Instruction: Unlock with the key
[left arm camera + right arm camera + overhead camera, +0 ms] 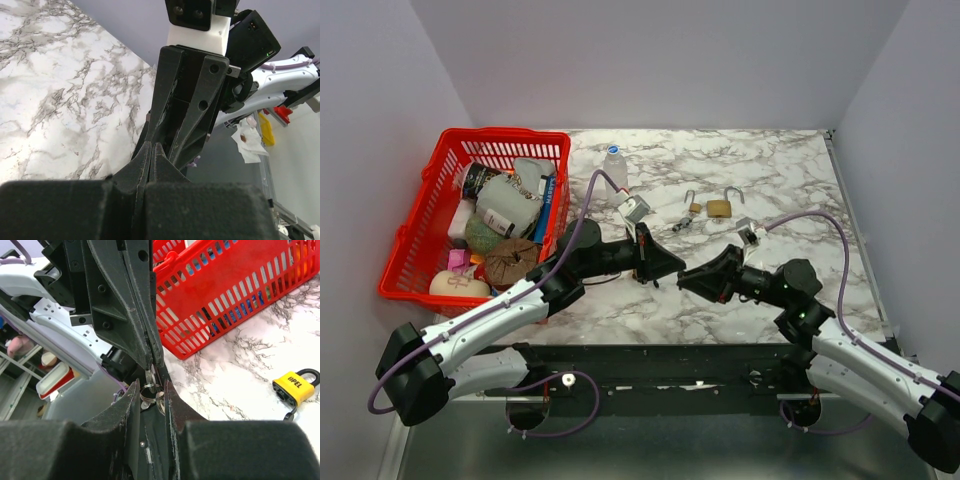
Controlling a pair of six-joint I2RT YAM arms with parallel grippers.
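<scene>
My left gripper (677, 268) and right gripper (685, 279) meet tip to tip above the marble table's front middle. In the right wrist view the left gripper's fingertips (153, 360) are shut on a silver key (151, 374) that hangs on a key ring (149, 393). My right gripper (151, 388) is closed round that ring and a second key, which fill the narrow gap between its fingers. In the left wrist view my left gripper (151, 146) is shut and the key is hidden. A yellow padlock (294, 386) lies on the table below my left gripper.
A red basket (420, 240) full of items stands at the left; it also shows in the right wrist view (225, 285). A brass padlock (719, 209), a smaller padlock (693, 206), loose keys (682, 226), a small bottle (616, 165) and a white-and-silver object (636, 209) lie behind the grippers.
</scene>
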